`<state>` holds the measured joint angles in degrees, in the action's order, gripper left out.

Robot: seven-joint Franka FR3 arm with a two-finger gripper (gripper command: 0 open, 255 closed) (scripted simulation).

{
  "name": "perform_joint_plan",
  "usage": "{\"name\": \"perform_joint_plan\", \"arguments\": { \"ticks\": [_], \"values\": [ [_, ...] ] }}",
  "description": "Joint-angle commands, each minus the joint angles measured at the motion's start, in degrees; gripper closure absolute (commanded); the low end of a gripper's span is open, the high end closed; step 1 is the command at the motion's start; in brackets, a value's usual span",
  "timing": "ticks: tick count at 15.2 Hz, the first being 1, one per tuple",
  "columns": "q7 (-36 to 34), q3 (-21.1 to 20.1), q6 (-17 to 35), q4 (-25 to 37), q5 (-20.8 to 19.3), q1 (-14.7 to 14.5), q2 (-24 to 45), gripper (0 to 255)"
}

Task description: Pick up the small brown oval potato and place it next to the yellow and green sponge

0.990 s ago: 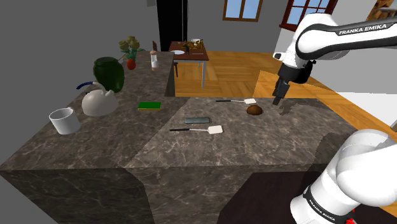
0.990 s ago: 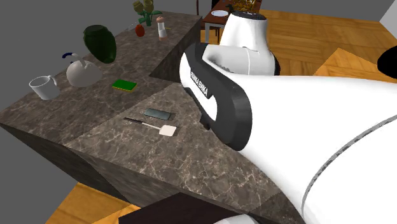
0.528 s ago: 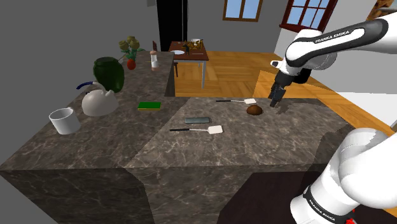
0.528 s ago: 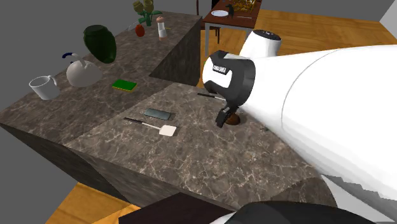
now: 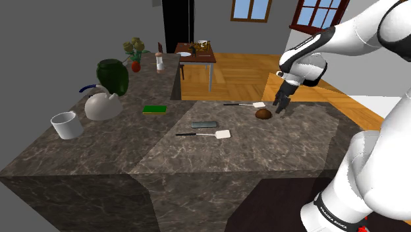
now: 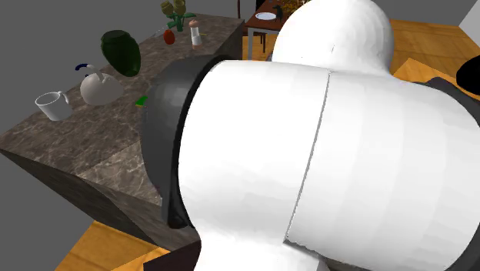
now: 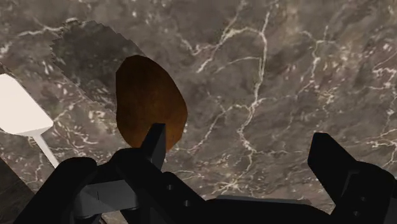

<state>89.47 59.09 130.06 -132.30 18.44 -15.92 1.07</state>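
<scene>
The counter (image 5: 296,148) is veined polished marble, the potato (image 7: 149,102) matt brown

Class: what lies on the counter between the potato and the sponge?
Shoulder view: bare counter between potato and sponge; a white spatula and a grey slab flank that stretch.

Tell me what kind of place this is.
Most likely a home kitchen: a dark veined stone counter carrying a white kettle and a green sponge, with a dining table on wood flooring beyond.
</scene>
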Motion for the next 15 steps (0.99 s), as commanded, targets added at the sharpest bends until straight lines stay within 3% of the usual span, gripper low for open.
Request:
{"name": "perform_joint_plan", "arguments": {
  "ticks": [1, 4, 6, 15],
  "values": [
    [11.0, 0.2, -1.8, 4.2, 12.2, 1.4, 9.8, 0],
    [20.1, -6.1, -5.1, 10.8, 22.0, 9.8, 19.8, 0],
    [23.5, -9.3, -6.7, 14.8, 25.6, 14.1, 24.5, 0],
    [26.1, -12.8, -3.7, 14.4, 30.3, 15.7, 28.5, 0]
  ]
}}
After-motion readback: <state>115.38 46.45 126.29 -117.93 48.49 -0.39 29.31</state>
